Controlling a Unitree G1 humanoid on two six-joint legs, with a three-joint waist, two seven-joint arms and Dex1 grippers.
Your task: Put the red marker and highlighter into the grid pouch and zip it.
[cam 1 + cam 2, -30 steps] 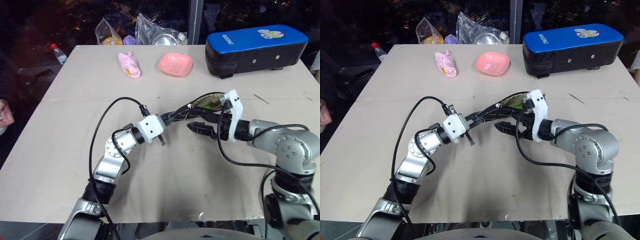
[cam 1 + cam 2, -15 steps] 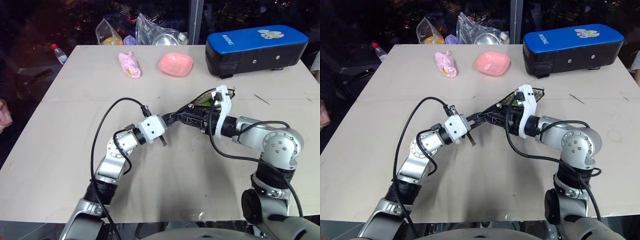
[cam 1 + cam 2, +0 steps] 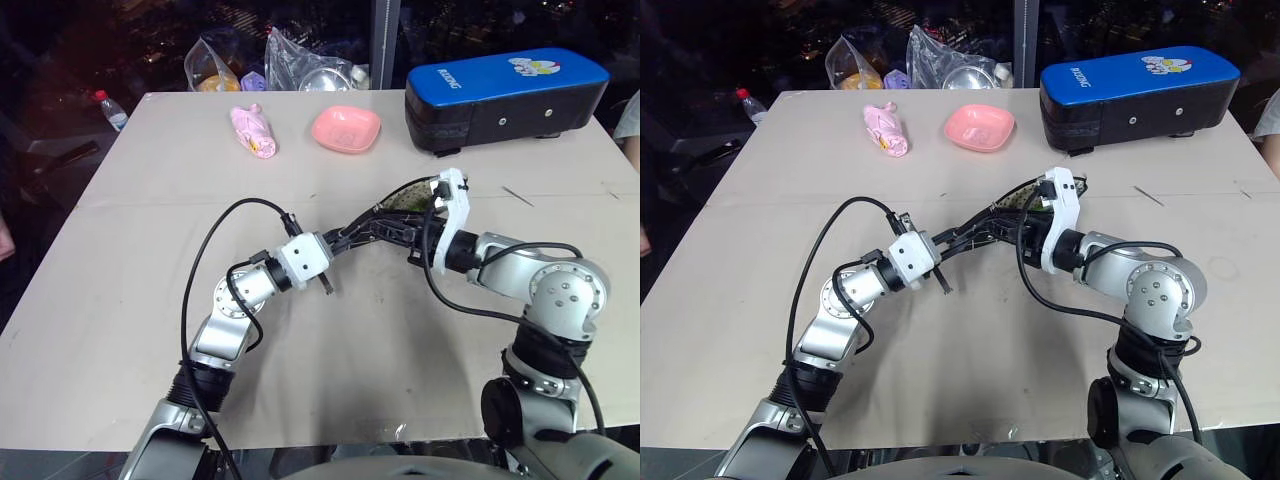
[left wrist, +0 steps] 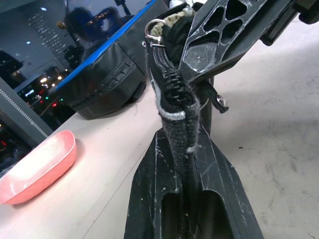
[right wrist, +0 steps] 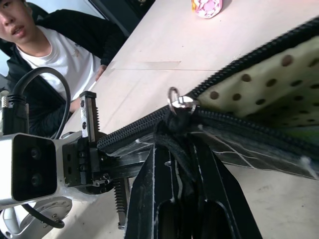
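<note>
You see the grid pouch (image 5: 259, 99) partly unzipped, its beige dotted lining showing. The left gripper (image 4: 187, 169) fingers pinch its black edge. The right gripper (image 5: 177, 149) fingers are closed at its zipper pull (image 5: 175, 101).

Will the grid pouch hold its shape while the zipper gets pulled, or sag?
Probably floppy: the grid pouch is thin fabric, bowed between the left pincer and the right pincer. Likely light, since it hangs off the table.

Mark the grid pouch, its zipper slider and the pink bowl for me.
grid pouch (image 5: 259, 94): right wrist view, on the dotted beige lining of its open mouth.
zipper slider (image 5: 180, 103): right wrist view, on its metal body under the ring.
pink bowl (image 3: 345, 128): left eye view, on its inner bottom.
</note>
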